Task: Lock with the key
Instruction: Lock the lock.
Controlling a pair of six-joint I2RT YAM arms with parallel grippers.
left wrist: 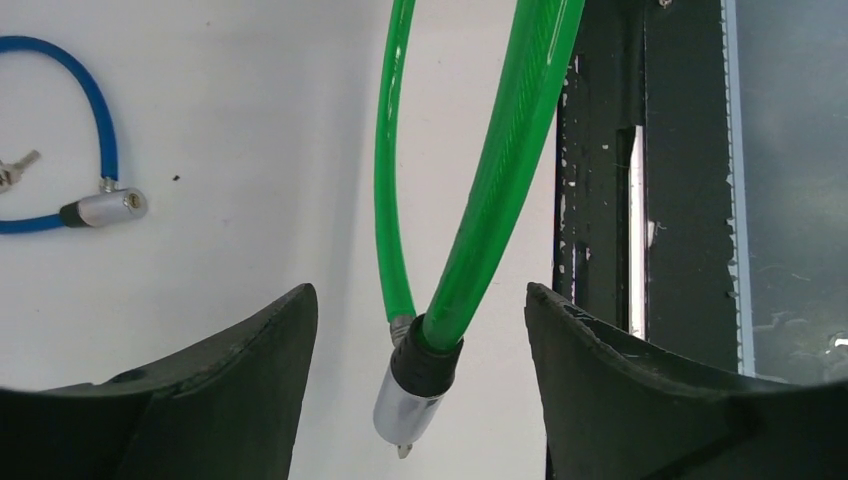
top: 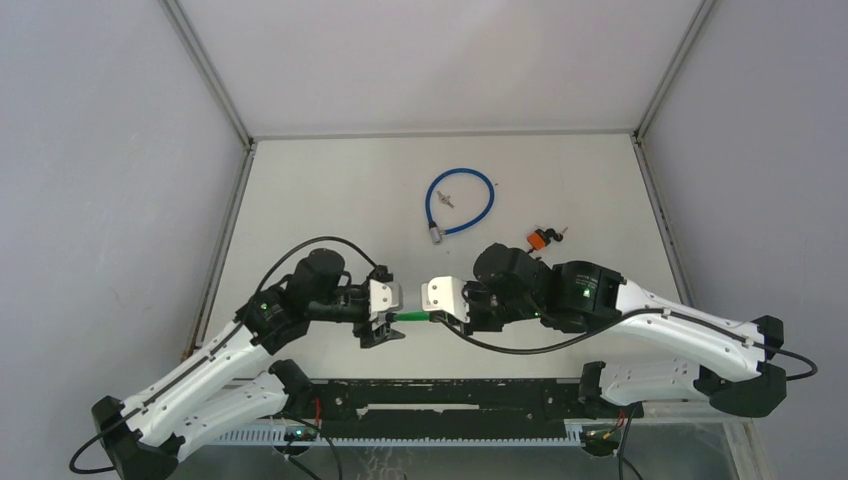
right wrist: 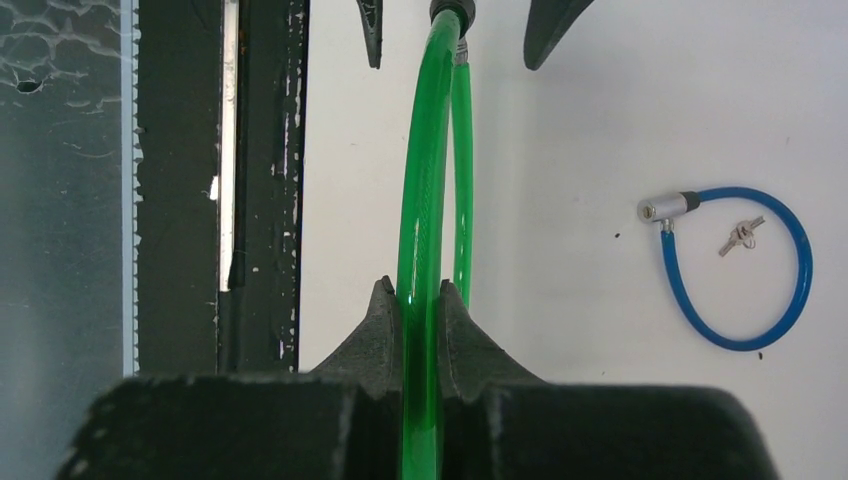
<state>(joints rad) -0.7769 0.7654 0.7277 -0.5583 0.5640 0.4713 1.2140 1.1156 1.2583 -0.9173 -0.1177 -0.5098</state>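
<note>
No text, label, brand or number can be read anywhere

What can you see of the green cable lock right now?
The green cable lock is a glossy, translucent plastic-sheathed cable bent into a narrow loop, ending in a black collar and a silver metal head. The right end effector is shut on one strand, holding it above the table near the arms' bases. The head sits between the open fingers of the left end effector, touching neither.

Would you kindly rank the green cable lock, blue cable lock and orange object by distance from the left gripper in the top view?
1. Green cable lock, at left gripper.
2. Blue cable lock, behind.
3. Orange object, back right.
</note>
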